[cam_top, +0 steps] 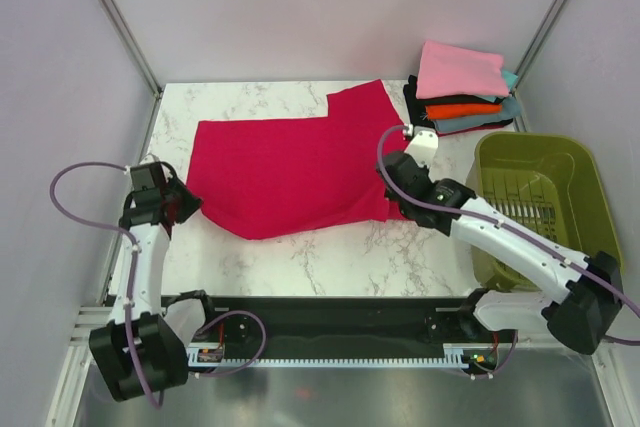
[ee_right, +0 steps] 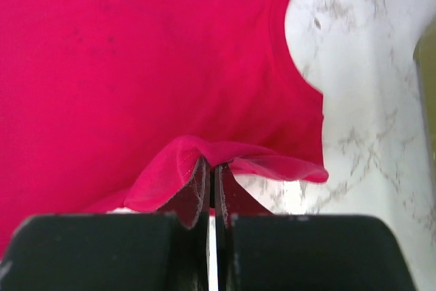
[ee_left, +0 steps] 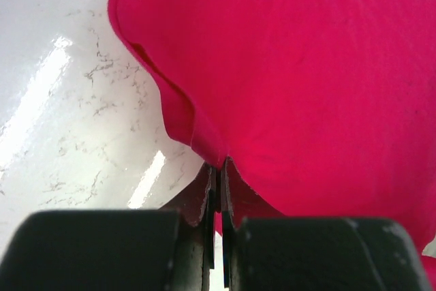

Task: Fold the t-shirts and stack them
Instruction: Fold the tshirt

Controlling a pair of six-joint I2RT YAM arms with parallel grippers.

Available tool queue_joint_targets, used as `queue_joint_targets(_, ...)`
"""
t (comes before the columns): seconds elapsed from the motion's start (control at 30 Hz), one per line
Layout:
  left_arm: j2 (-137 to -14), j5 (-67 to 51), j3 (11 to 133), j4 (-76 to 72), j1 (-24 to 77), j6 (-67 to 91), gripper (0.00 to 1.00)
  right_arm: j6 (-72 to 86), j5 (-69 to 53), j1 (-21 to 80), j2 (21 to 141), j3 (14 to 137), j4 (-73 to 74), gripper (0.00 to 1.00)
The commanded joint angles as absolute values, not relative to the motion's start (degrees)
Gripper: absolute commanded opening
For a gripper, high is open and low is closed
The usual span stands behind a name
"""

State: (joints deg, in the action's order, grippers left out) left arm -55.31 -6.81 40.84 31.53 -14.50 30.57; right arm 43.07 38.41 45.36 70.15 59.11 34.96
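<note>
The large crimson-red t-shirt lies spread across the marble table, one sleeve pointing to the back right. My left gripper is shut on its near-left edge; in the left wrist view the gripper pinches the red cloth. My right gripper is shut on the near-right edge; in the right wrist view the gripper pinches a raised fold of the shirt. A stack of folded t-shirts sits at the back right, pink on top, then orange, black and teal-grey.
An olive-green plastic basket stands at the right, close beside my right arm. Bare marble table shows in front of the red shirt and at its left. Grey walls close in the back and sides.
</note>
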Motion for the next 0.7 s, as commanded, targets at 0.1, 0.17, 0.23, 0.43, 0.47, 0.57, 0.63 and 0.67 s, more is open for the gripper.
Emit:
queue_joint_targets(0.1, -66.8, -8.6, 47.9, 29.9, -14.7, 26.1, 0.05, 33.8, 31.4, 37.8, 77.7, 65.6, 26.8, 0.0)
queue_joint_targets(0.17, -69.3, -7.7, 49.6, 29.8, -14.6, 26.0, 0.05, 32.5, 29.9, 35.8, 79.4, 67.1, 25.7, 0.0)
queue_joint_targets(0.23, -72.9, -7.4, 51.1, 30.0, -14.7, 25.7, 0.04, 31.6, 28.9, 34.8, 81.8, 68.1, 24.8, 0.0)
queue_joint_targets(0.43, -78.6, -4.7, 55.7, 31.1, -14.7, 25.2, 0.03, 29.8, 27.2, 32.1, 87.9, 72.0, 23.3, 0.0)
queue_joint_targets(0.47, -79.3, -3.9, 56.9, 31.3, -14.7, 24.9, 0.03, 29.4, 27.2, 31.1, 88.5, 72.8, 23.1, 0.0)
queue_joint_targets(0.57, -82.4, -2.2, 59.5, 32.6, -14.7, 24.3, 0.03, 28.9, 26.3, 29.5, 90.6, 74.0, 22.3, 0.0)
queue_joint_targets(0.63, -84.6, -2.3, 60.1, 32.9, -14.7, 24.3, 0.03, 28.3, 25.3, 28.8, 92.2, 75.4, 22.0, 0.0)
queue_joint_targets(0.67, -85.2, -2.4, 60.5, 33.1, -14.8, 24.3, 0.03, 28.2, 25.2, 28.2, 92.8, 75.9, 21.9, 0.0)
